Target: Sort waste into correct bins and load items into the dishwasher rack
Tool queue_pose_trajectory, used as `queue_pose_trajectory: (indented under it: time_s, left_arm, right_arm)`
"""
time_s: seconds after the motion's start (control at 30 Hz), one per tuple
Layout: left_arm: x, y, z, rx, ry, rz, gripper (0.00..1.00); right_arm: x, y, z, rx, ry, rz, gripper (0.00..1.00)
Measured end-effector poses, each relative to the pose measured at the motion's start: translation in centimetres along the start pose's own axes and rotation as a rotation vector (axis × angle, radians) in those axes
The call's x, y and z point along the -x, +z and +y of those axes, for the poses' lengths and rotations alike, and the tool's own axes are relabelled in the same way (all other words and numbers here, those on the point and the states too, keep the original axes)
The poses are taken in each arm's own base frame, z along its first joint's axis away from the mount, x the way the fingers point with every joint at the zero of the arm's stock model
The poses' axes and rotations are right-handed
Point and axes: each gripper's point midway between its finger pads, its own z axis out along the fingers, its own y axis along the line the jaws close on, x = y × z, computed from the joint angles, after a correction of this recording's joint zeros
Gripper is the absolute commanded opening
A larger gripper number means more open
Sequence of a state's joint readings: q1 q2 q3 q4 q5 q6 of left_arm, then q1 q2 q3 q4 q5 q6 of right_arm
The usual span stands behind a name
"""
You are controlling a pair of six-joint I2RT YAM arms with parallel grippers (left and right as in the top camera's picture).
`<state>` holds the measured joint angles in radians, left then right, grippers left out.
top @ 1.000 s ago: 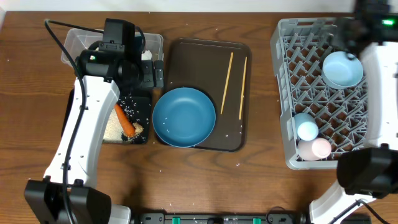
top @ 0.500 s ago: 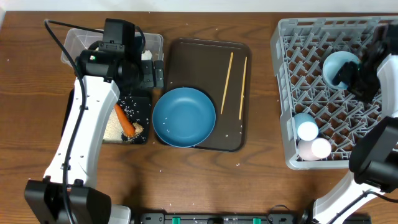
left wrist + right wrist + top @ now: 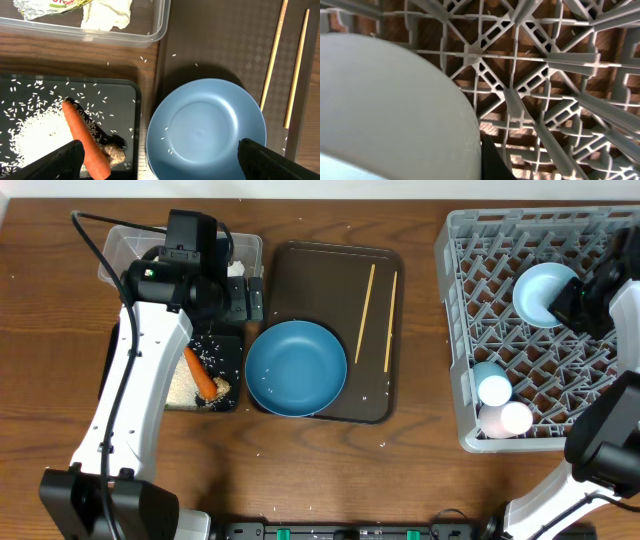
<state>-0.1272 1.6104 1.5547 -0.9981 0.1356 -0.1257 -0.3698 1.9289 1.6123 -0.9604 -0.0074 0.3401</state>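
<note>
On the dark tray (image 3: 300, 280), two chopsticks (image 3: 365, 300) lie parallel, pointing front-to-back.

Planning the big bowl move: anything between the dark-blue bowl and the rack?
Only the two chopsticks, flat on the brown tray right of the dark-blue bowl; a lifted bowl should clear them. In the rack, two cups fill the near-left corner, and the right end effector holds the small bowl farther back.

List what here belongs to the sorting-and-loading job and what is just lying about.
Job: carrot, rice, brown lump, black tray, clear tub, wrapper, paper, dark-blue bowl, chopsticks, small light-blue bowl, pink cup, light-blue cup, rack.
Lying about: brown serving tray, table.
</note>
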Motion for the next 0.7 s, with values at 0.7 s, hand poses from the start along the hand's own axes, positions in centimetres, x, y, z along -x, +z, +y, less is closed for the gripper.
queue_pose_trajectory:
  time_s: [0.7]
  left_arm:
    - [0.0, 0.0, 0.0, 0.0, 0.0, -0.001, 0.98]
  right_arm:
    - [4.7, -16.4, 5.9, -0.576, -0.35, -0.663, 0.01]
